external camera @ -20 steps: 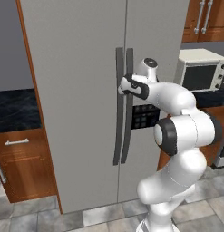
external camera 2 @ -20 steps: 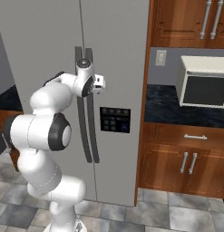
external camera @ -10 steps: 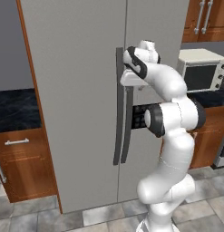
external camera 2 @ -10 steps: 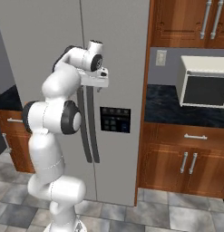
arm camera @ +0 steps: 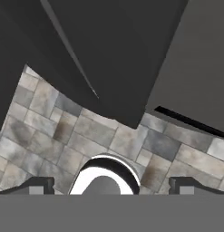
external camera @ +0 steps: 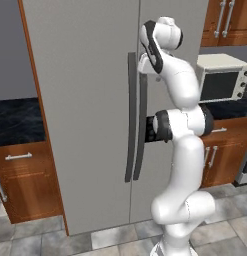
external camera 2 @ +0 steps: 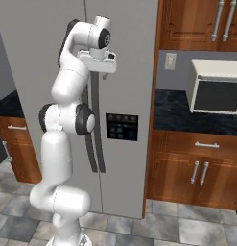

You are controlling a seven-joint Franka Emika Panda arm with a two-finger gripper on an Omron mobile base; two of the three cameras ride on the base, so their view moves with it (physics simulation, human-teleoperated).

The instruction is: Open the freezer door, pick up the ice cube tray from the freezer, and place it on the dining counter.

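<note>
While the freezer door (external camera: 85, 115) is closed, the gripper (external camera 2: 104, 67) hangs wide open near the handle (external camera: 131, 117); next, it should close on this handle.

Even flat rendered light, soft shadows, no glare; hand view dim, slightly blurred.

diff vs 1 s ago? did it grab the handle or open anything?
The arm has swung upward: the gripper climbed from about mid-handle height to the top of the dark handles, and the hand now points down at the floor. Its jaws stay wide open with nothing between them, so nothing was grasped. The freezer door is still shut, and the microwave and cabinets are where they were.
</note>
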